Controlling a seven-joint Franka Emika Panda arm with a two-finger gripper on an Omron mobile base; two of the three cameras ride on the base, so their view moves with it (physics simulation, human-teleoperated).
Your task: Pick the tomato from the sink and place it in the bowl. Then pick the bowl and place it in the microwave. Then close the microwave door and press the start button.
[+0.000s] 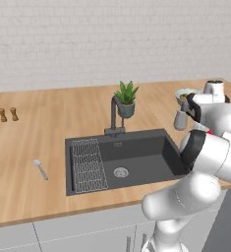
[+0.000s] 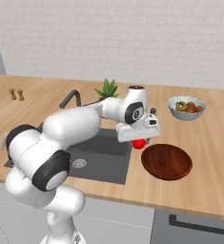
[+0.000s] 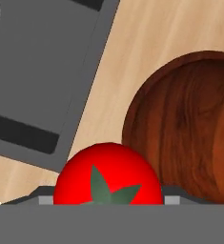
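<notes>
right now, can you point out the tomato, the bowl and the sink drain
tomato [image 3: 107, 174]: hand view, on its red top by the green stem leaves.
bowl [image 2: 167, 161]: right base view, on its brown inner floor.
sink drain [image 1: 120, 172]: left base view, on the round metal ring in the basin floor.

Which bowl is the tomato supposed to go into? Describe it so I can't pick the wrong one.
Start at the sink; on the wooden counter just right of its front corner sits the bowl. It is wide, shallow, glossy reddish-brown and empty, unlike the pale bowl of mixed food farther back.
</notes>
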